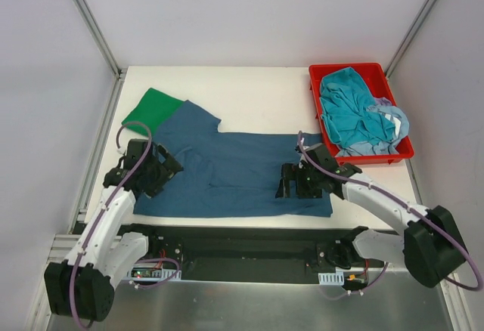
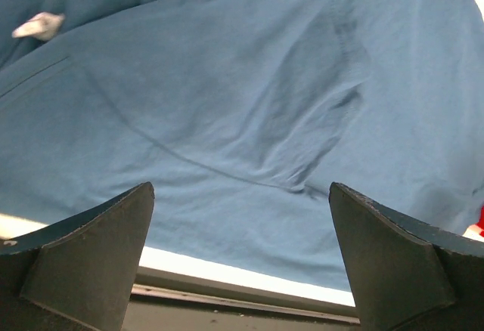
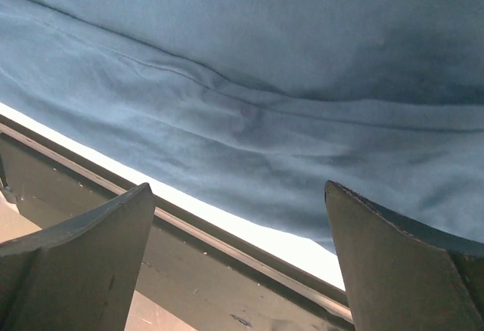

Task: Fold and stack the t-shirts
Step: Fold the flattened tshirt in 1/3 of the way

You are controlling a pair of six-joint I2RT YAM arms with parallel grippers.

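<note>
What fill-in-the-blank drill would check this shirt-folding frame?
1. The left gripper and right gripper, above the blue shirt, are both ____.
2. The teal shirt lies bunched in the ____ tray.
3. The green shirt sits at the table's far ____ corner.
Missing words: open; red; left.

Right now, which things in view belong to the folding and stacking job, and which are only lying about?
Belong to the job: blue t-shirt, spread flat; green t-shirt, folded; teal t-shirt and pale blue t-shirt, crumpled in the red tray; left gripper and right gripper, both open.
Only lying about: red tray; white table.
</note>
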